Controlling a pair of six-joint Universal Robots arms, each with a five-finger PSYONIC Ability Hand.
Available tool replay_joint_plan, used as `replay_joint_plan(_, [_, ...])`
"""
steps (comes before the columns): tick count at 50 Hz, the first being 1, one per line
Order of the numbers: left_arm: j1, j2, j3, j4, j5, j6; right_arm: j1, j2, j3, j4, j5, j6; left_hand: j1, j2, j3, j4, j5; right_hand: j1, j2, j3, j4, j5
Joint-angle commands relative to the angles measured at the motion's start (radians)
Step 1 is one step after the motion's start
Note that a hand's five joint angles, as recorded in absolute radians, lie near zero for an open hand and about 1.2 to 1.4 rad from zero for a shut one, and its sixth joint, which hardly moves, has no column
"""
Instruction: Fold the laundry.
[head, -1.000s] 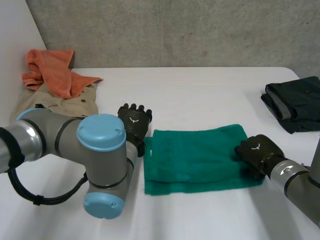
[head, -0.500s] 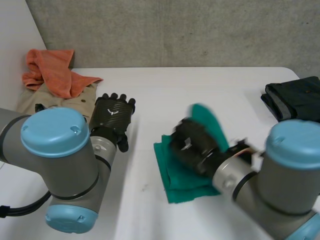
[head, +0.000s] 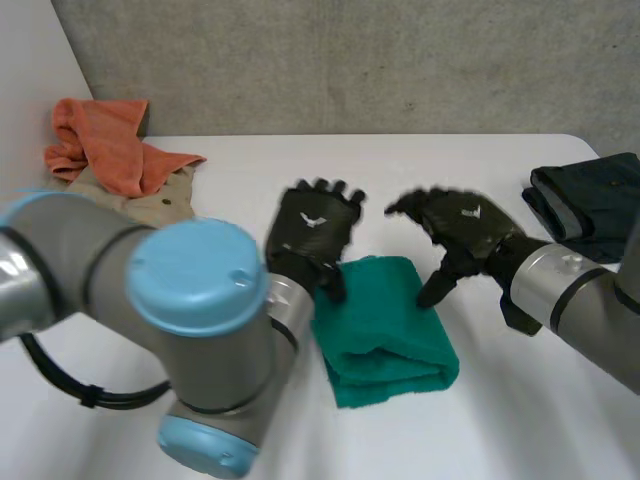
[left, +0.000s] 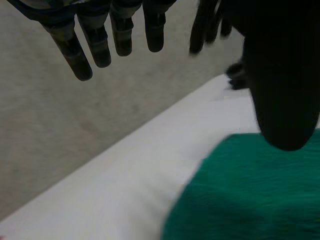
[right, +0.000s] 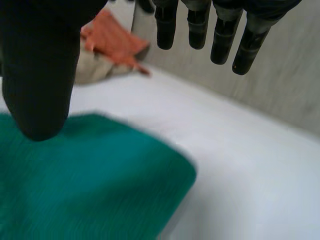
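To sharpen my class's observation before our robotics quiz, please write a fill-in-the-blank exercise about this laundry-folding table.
1. The folded towel on the white table is ____ in colour.
2. The left robot hand and the right robot hand are both ____, not shut.
3. The dark folded garment lies on the robot's ____ side.

Missing words: green; open; right.

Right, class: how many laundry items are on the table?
4: green towel mid-table, orange cloth atop beige garment far left, dark garment far right; others may be hidden.
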Motion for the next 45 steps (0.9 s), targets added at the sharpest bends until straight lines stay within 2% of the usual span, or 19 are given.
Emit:
replay_joint_plan(1, [-0.037,-0.127,0.089,-0.146,-0.026,-0.008,0.007,0.203,-0.131,0.205,0.009,-0.124,0.003,0.004,-0.001,0.007,-0.010,-0.029,-0.048,-0.040,-0.061,-0.069])
replay_joint_plan(5, [-0.037,-0.178,0.090,-0.217,-0.071,0.008,0.008,0.275,-0.153,0.205,0.038,-0.144,0.000,0.001,-0.004,0.004,-0.013,-0.029,-0.048,-0.040,-0.061,-0.069])
replay_joint_plan(12, [-0.031,-0.202,0.078,-0.237,-0.077,0.062,0.015,0.326,-0.163,0.196,0.118,-0.230,-0.003,-0.002,-0.007,0.001,-0.016,-0.029,-0.048,-0.040,-0.061,-0.069])
replay_joint_plan(19, [-0.034,-0.173,0.087,-0.235,-0.060,0.067,0.044,0.281,-0.142,0.126,0.138,-0.255,-0.012,-0.011,-0.016,-0.008,-0.025,-0.029,-0.048,-0.040,-0.061,-0.069])
replay_joint_plan(23, [-0.027,-0.080,0.095,-0.232,-0.053,0.068,0.056,0.154,-0.053,0.020,0.132,-0.250,-0.018,-0.017,-0.021,-0.013,-0.031,-0.029,-0.048,-0.040,-0.061,-0.069])
replay_joint_plan(26, [0.005,0.000,0.092,-0.231,0.002,0.067,0.059,0.055,0.045,-0.081,0.127,-0.252,-0.012,-0.011,-0.016,-0.008,-0.025,-0.029,-0.048,-0.040,-0.061,-0.069])
replay_joint_plan(29, [0.062,0.081,0.080,-0.234,0.130,0.065,0.062,-0.031,0.172,-0.187,0.117,-0.261,-0.006,-0.005,-0.010,-0.002,-0.019,-0.029,-0.048,-0.040,-0.061,-0.069])
replay_joint_plan(33, [0.113,0.144,0.077,-0.238,0.243,0.054,0.079,-0.075,0.301,-0.273,0.098,-0.262,-0.006,-0.005,-0.010,-0.002,-0.019,-0.029,-0.048,-0.040,-0.061,-0.069])
replay_joint_plan(36, [0.147,0.175,0.069,-0.238,0.280,0.032,0.090,-0.073,0.363,-0.299,0.088,-0.262,-0.003,-0.002,-0.007,0.001,-0.016,-0.029,-0.048,-0.040,-0.061,-0.069])
replay_joint_plan(41, [0.168,0.187,0.066,-0.238,0.288,-0.012,0.088,-0.065,0.409,-0.327,0.049,-0.267,-0.003,-0.002,-0.007,0.001,-0.016,-0.029,-0.048,-0.040,-0.061,-0.069])
replay_joint_plan(45, [0.168,0.187,0.063,-0.240,0.290,-0.024,0.099,-0.006,0.404,-0.351,0.040,-0.268,-0.003,-0.002,-0.007,0.001,-0.016,-0.029,-0.048,-0.040,-0.061,-0.069])
